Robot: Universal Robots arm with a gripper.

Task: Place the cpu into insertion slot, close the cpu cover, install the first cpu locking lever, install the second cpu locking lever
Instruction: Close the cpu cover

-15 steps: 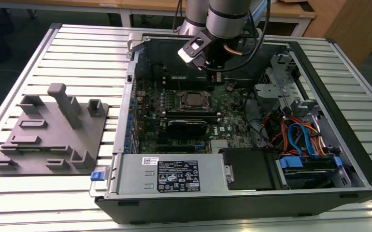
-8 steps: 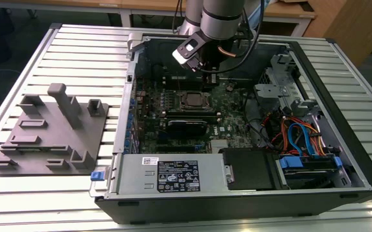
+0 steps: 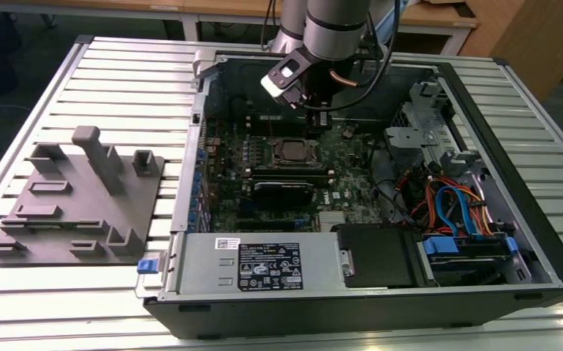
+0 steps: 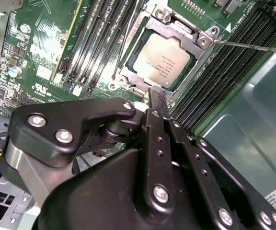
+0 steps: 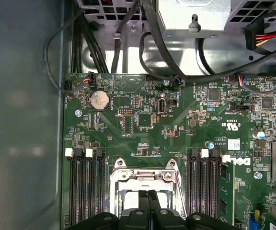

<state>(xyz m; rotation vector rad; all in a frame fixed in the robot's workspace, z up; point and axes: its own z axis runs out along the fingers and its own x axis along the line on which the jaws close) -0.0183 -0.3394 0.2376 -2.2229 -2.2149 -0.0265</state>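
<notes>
A big slatted table (image 3: 115,66) holds an open computer case (image 3: 545,241). In the exterior view a grey tray (image 3: 77,212) lies at 9 o'clock from the case, and the arm (image 3: 335,22) reaches in from 12 o'clock. Inside is the green board (image 5: 143,120), with the insertion slot (image 3: 289,151) at 6 o'clock from the arm's end. The gripper (image 5: 149,194) hangs over the slot's edge, its claw pinched narrow with nothing in it. The cpu cover (image 4: 198,34) lies flat around the cpu (image 4: 162,60), which already sits in the slot. One thin lever (image 4: 248,46) sticks out sideways and looks loose. Another lever (image 4: 120,48) runs along the slot's other side. The job in hand looks like the first lever. To do it well, the closed tip should push on the rod itself, slowly, and keep off the long black memory slots (image 4: 229,67).
</notes>
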